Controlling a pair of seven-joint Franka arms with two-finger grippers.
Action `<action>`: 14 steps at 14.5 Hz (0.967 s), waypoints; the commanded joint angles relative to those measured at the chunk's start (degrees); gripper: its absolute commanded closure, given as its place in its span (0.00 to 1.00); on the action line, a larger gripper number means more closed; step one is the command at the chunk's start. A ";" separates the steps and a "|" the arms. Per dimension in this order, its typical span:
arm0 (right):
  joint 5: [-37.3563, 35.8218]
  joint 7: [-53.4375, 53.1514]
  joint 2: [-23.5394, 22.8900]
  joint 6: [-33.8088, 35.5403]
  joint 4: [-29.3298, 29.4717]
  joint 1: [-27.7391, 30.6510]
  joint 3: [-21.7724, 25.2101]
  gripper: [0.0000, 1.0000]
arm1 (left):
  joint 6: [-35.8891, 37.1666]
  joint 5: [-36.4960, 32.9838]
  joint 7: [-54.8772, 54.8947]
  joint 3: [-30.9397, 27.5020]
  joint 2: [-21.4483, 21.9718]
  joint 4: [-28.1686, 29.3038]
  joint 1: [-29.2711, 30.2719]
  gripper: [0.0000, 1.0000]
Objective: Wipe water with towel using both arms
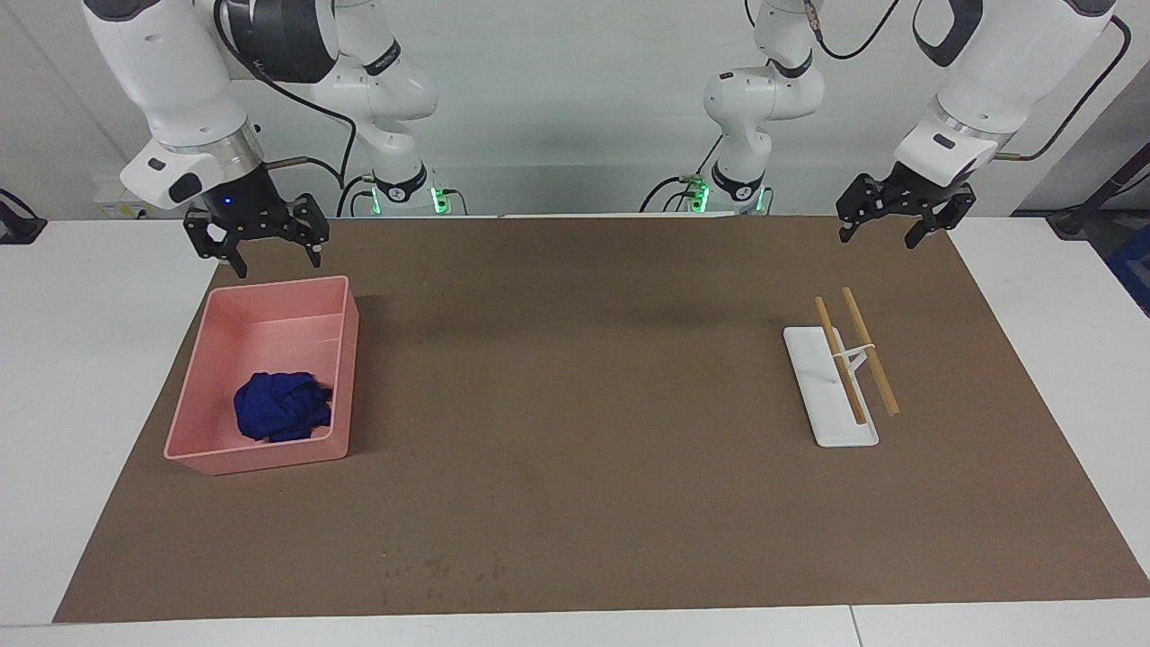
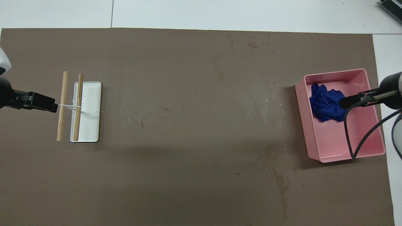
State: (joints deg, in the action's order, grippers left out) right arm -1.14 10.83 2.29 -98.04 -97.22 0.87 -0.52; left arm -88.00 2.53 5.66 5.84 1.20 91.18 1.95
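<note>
Brown matting [image 1: 575, 404] covers most of the white table, and both arms hang raised at their own end of it. Closest to the robots, the right gripper [image 1: 266, 253] hovers over the inside of the pink tray [image 1: 269, 292], its fingers spread wide and holding nothing. Below it and a little farther out, the towel [image 1: 282, 406] lies crumpled in the tray's outer end, a soft blue heap resting against the tray wall. It looks light and limp, so I'd expect it to sag and trail once lifted; the raised folds on top of the heap seem the best place to pinch, since a grip at the edge might only drag a corner. The left gripper [image 1: 904, 225] hangs over the matting at the other end of the table, also open and empty, with a white rack [image 1: 831, 409] carrying two wooden sticks [image 1: 870, 352] lying farther out from it; that arm appears to be waiting. Between the two grippers, out on the matting beside the tray, the water [image 2: 272, 105] shows as a scatter of tiny pale droplets, well apart from either gripper. At the matting's outermost edge sit some darker stains [image 2: 251, 42].
</note>
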 commanded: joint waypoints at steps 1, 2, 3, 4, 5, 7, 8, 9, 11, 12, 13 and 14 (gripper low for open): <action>0.08 0.69 0.52 -0.48 -0.61 -0.52 0.61 0.00 | -0.51 0.72 0.31 0.05 1.61 1.89 0.43 0.00; 0.08 0.69 0.43 -0.57 -0.69 -0.61 0.61 0.00 | -0.51 0.72 0.31 0.05 1.61 1.89 0.43 0.00; 0.08 0.69 0.17 -0.57 -0.70 -0.52 0.61 0.00 | -0.51 0.72 0.31 0.05 1.61 1.89 0.43 0.00; 0.08 0.78 0.08 -0.57 -0.78 -0.26 0.61 0.00 | -0.51 0.72 0.31 0.05 1.61 1.89 0.43 0.00; 0.08 0.95 0.08 -0.57 -0.87 -0.08 0.61 0.00 | -0.51 0.72 0.31 0.05 1.61 1.89 0.43 0.00; 0.08 1.13 0.08 -0.57 -0.87 -0.08 0.61 0.00 | -0.51 0.72 0.31 0.05 1.61 1.89 0.43 0.00; 0.08 1.04 0.08 -0.31 -0.87 -0.17 0.61 0.00 | -0.51 0.72 0.31 0.05 1.61 1.89 0.43 0.00; 0.08 0.78 0.08 0.22 -0.87 -0.17 0.61 0.00 | -0.51 0.72 0.31 0.05 1.61 1.81 0.43 0.00; 0.08 0.51 0.08 0.40 -0.78 -0.17 0.61 0.00 | -0.51 0.72 0.31 0.05 1.61 1.89 0.43 0.00; 0.08 0.51 0.17 0.49 -0.78 -0.17 0.61 0.00 | -0.51 0.72 0.31 0.05 1.61 1.89 0.43 0.00; 0.08 0.51 0.17 0.57 -0.78 -0.17 0.61 0.00 | -0.51 0.72 0.31 0.05 1.61 1.81 0.43 0.00; 0.08 0.51 0.25 1.27 -0.78 0.09 0.61 0.00 | -0.51 0.72 0.31 0.05 1.61 1.89 0.43 0.00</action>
State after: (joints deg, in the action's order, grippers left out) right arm -1.14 10.83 2.25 -97.74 -97.66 0.84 -0.19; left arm -88.00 2.53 5.66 5.84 1.20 91.18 1.95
